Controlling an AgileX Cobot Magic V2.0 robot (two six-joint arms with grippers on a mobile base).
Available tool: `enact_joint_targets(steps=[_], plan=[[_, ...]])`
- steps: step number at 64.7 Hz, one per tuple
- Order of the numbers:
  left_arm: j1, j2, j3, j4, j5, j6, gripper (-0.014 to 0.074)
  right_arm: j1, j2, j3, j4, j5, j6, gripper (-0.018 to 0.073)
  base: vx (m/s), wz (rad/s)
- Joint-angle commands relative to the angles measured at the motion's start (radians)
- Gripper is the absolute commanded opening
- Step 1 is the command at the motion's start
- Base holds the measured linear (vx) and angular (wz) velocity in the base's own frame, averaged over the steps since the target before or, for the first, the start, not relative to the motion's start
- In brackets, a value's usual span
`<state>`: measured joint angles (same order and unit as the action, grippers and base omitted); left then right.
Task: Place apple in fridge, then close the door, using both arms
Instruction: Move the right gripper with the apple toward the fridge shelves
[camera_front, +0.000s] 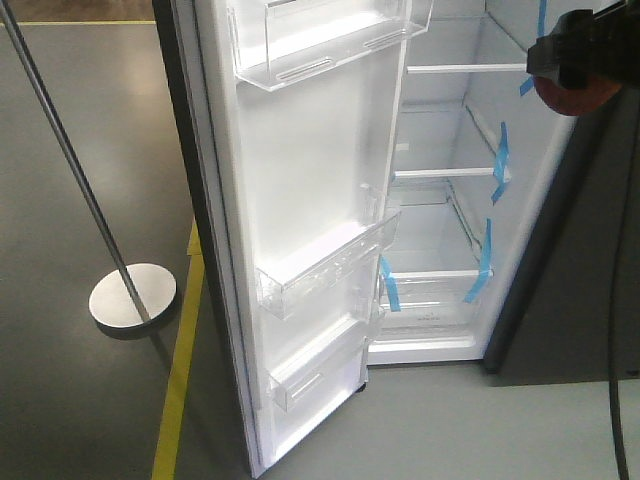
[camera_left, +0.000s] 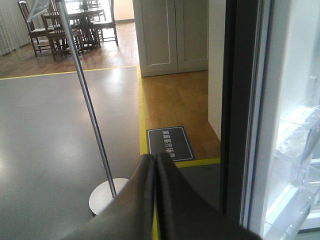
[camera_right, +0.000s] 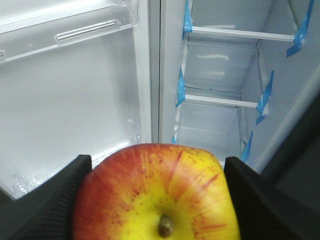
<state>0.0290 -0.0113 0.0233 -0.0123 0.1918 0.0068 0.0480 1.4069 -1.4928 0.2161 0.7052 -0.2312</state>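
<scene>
One apple (camera_right: 152, 187), looks hard and slippery | right gripper (camera_right: 156, 200) hugs its sides | left gripper (camera_left: 154, 167) pinched together, empty | fridge (camera_right: 220, 117) at one o'clock

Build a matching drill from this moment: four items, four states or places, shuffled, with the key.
Items
1. apple
2. door
3. left gripper
4. silver pole

States or places
A. swung open
B. shut, holding nothing
C. stands on the grey floor, left of the door
D. clamped in the right gripper

Pairs: 1-D, 2-A, 3-B, 4-C
</scene>
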Motion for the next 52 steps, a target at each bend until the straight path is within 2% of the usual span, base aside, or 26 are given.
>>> enact_joint_targets(steps=[1,52], plan=[[-0.008,-0.015,-0.017,-0.010,-0.068,0.000,-0.0006,0.001,-0.033,-0.030,0.007,-0.079,-0.004,0.0171,0.13,0.01],[-0.008,-0.015,-0.017,-0.010,-0.068,0.000,-0.0006,0.001,-0.033,-0.030,0.007,-0.079,-0.004,0.0171,0.09,0.00]])
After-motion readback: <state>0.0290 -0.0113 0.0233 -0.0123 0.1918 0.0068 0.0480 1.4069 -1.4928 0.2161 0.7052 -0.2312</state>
